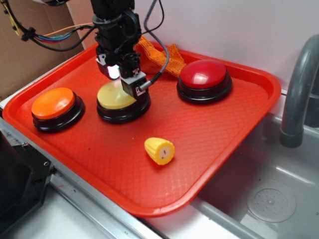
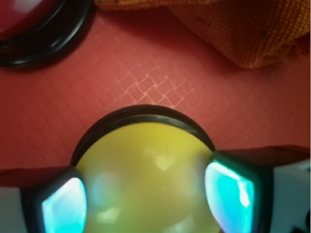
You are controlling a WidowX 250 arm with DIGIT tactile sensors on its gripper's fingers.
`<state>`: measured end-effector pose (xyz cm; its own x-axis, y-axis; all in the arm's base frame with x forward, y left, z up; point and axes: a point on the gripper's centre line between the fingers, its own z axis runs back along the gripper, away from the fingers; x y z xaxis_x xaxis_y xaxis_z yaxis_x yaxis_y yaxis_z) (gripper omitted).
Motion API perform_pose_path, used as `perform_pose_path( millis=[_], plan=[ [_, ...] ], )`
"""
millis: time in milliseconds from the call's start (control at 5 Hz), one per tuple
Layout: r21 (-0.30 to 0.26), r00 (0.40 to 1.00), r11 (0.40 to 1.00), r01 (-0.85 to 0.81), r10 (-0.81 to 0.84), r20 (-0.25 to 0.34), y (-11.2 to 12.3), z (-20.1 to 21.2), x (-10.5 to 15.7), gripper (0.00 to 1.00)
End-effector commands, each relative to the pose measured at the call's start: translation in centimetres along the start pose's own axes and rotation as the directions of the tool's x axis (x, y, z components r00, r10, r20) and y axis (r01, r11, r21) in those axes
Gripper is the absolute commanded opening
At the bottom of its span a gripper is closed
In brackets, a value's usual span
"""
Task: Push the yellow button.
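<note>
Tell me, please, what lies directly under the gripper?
The yellow button lies under the gripper, fingers straddling its dome. Whether they touch it is hidden.

A: What sits on the textured red plastic tray [image 1: 219, 149]?

B: Three round push buttons on black ring bases: an orange-topped one [image 1: 54, 107] on the left, a pale yellow domed one [image 1: 119, 102] in the middle, a glossy red one [image 1: 204, 79] at the back right.

A: And the arm?

B: Its black gripper [image 1: 122, 79] hangs right over the yellow dome, apparently touching it. A small yellow toy corn piece [image 1: 159, 150] lies nearer the front.
</note>
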<state>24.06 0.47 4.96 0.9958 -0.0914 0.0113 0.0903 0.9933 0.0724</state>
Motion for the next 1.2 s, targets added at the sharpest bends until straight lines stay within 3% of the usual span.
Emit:
perform_pose_path(
  millis=[0,200,600,1000],
  plan=[
    [0.042,0.999,0.999,-0.024,0.023,0.031,0.7,5.6,-0.6,1.00],
    [0.042,0.997,0.998,-0.042,0.039,0.066,1.1,7.3,-1.2,1.00],
    [0.015,0.996,0.997,-0.077,0.076,0.048,1.3,8.5,-2.0,1.00],
    [-0.008,0.990,0.993,-0.120,0.120,0.066,2.3,9.4,-3.2,1.00]
  ],
)
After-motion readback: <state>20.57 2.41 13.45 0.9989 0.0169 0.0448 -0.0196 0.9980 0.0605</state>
